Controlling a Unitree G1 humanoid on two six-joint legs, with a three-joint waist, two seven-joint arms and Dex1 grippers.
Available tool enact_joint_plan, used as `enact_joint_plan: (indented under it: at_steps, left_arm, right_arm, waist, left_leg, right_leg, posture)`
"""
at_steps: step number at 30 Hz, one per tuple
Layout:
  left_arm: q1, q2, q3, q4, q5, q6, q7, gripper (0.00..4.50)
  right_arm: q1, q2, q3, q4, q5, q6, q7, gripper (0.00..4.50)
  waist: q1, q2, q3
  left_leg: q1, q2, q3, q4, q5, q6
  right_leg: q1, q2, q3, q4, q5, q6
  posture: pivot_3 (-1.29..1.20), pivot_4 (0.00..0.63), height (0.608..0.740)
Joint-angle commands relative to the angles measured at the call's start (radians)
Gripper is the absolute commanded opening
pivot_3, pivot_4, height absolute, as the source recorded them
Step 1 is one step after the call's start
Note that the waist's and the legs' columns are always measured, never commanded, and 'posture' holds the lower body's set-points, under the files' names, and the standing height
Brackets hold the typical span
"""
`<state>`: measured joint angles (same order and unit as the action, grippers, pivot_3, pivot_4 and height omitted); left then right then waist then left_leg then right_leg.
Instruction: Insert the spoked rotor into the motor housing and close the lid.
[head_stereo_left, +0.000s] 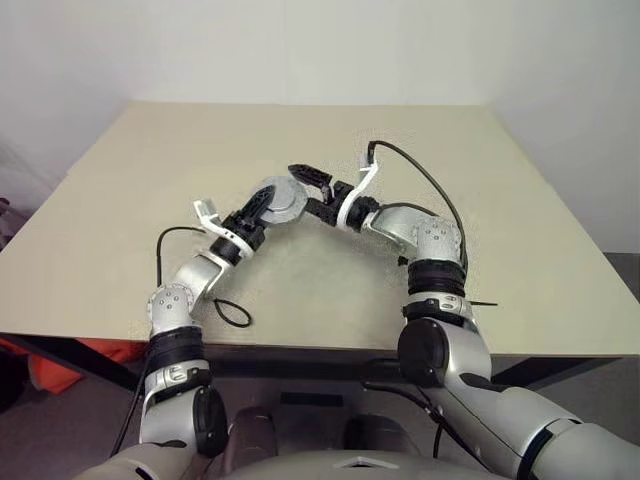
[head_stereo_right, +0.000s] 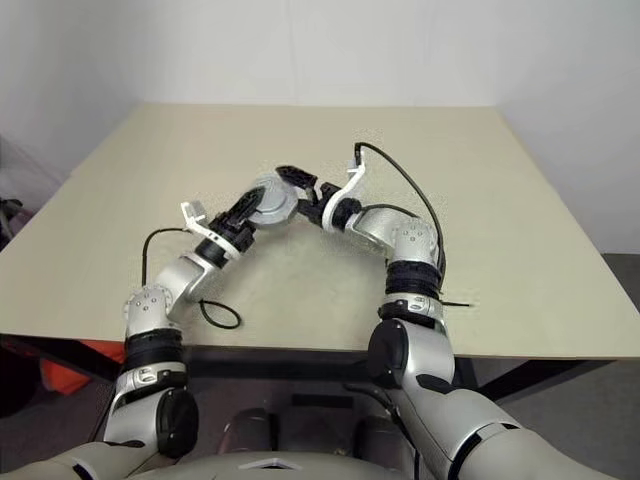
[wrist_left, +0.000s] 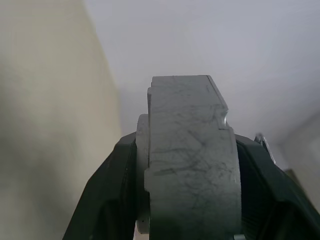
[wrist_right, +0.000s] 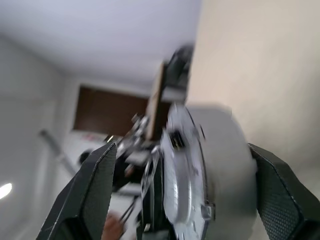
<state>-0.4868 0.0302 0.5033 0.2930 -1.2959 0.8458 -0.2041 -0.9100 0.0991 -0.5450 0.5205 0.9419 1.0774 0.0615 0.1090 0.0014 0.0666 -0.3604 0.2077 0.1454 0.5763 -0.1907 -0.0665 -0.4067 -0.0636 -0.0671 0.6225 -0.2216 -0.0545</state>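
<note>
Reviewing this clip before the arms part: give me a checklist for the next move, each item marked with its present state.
1. Left gripper clamped on the motor housing: ok.
2. Right gripper open around the housing, fingers apart: ok.
3. Housing held above the table, not resting on it: ok.
4. Rotor seated inside the housing: cannot tell.
5. Lid closed: cannot tell.

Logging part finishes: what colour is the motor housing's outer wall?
Silver-grey metal, scuffed; motor housing, best in the left wrist view.
</note>
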Motion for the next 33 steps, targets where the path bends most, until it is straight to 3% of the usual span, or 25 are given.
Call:
enact_joint_plan:
  at_steps: [1,10,23,28,30,33]
  left_arm:
    - [-0.023,0.017,0.013,-0.027,0.048,-0.089,-0.013,2.29]
    - [-0.053,0.118,0.177,0.122,0.171,-0.381,0.094,2.29]
    - [-0.056,0.16,0.217,0.177,0.255,-0.458,0.185,2.29]
    - [-0.052,0.18,0.225,0.202,0.307,-0.501,0.224,3.7]
    - [-0.041,0.206,0.204,0.224,0.393,-0.559,0.256,4.3]
    - [-0.036,0.257,0.213,0.304,0.5,-0.67,0.335,4.3]
  right_arm:
    - [-0.011,-0.006,0.033,-0.017,-0.05,-0.102,-0.008,4.33]
    - [-0.007,-0.021,0.055,0.016,-0.089,-0.172,0.007,4.33]
    - [-0.013,-0.029,0.069,0.033,-0.095,-0.176,0.032,4.33]
    - [-0.017,-0.033,0.076,0.055,-0.105,-0.184,0.045,4.36]
    - [-0.022,-0.039,0.084,0.065,-0.114,-0.187,0.061,4.36]
    - [-0.035,-0.056,0.104,0.11,-0.143,-0.203,0.088,4.36]
  waist:
    - [0.0,0.0,0.0]
    - [-0.011,0.0,0.0]
    - [0.013,-0.006,0.0]
    - [0.01,-0.006,0.0]
    - [0.008,-0.006,0.0]
    - [-0.011,-0.006,0.0]
  left_leg:
    - [0.0,0.0,0.0,0.0,0.0,0.0]
    - [0.0,0.0,-0.001,0.0,0.0,0.0]
    - [0.001,0.0,-0.001,0.004,0.0,0.0]
    - [0.002,0.0,-0.001,0.003,0.0,0.0]
    - [0.004,0.0,-0.001,0.003,0.0,-0.001]
    - [0.008,0.0,-0.001,0.002,0.0,-0.001]
  right_leg:
    - [0.0,0.0,0.0,0.0,0.0,0.0]
    - [0.0,0.001,0.0,0.0,0.0,0.0]
    - [0.0,0.0,0.0,0.001,0.003,0.0]
    - [0.001,0.0,0.0,0.001,0.003,0.0]
    - [0.001,0.0,0.001,0.001,0.003,0.0]
    - [0.005,0.001,0.002,0.001,0.003,0.0]
  posture:
    - [0.0,0.0,0.74]
    - [0.0,0.0,0.74]
    - [0.0,0.0,0.74]
    - [0.0,0.0,0.74]
    - [0.0,0.0,0.74]
    - [0.0,0.0,0.74]
